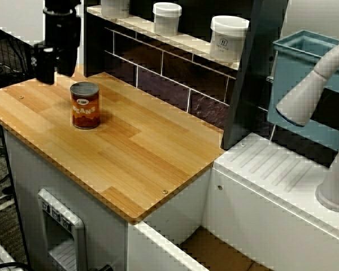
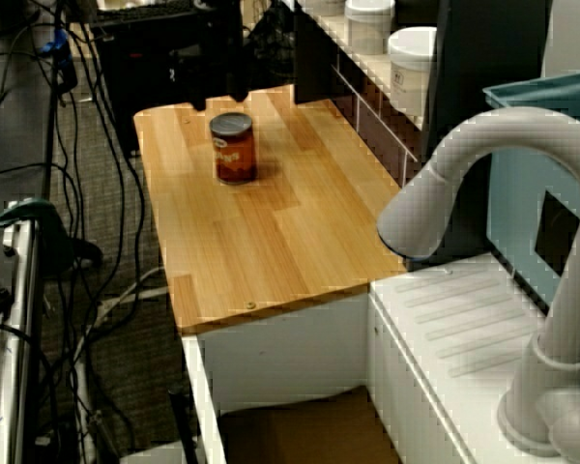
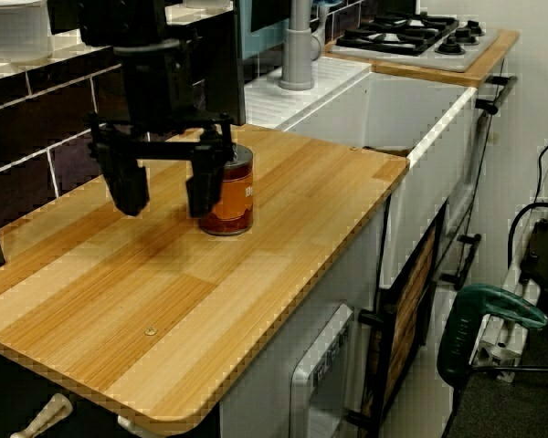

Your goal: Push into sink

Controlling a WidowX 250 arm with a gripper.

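Note:
A brown-orange bean can (image 1: 85, 105) stands upright on the wooden counter (image 1: 141, 152), far from the sink. My black gripper (image 3: 165, 187) hangs open just above the counter, on the side of the can (image 3: 232, 193) away from the sink, with nothing between its fingers (image 3: 128, 185). In the view from above the faucet the gripper (image 2: 221, 94) sits just beyond the can (image 2: 235, 148), with a small gap. The sink (image 1: 165, 241) is a white-walled basin with a brown floor past the counter's other end, also visible as the sink (image 2: 282, 360) and the sink (image 3: 413, 105).
A grey faucet (image 1: 313, 84) arches over the white ribbed drainboard (image 1: 277, 164). A teal tub (image 1: 305, 48) and white jars (image 1: 229, 36) line the tiled back wall. A stove (image 3: 411, 32) lies beyond the sink. Cables (image 2: 87, 145) and a green drill (image 3: 489, 315) are on the floor.

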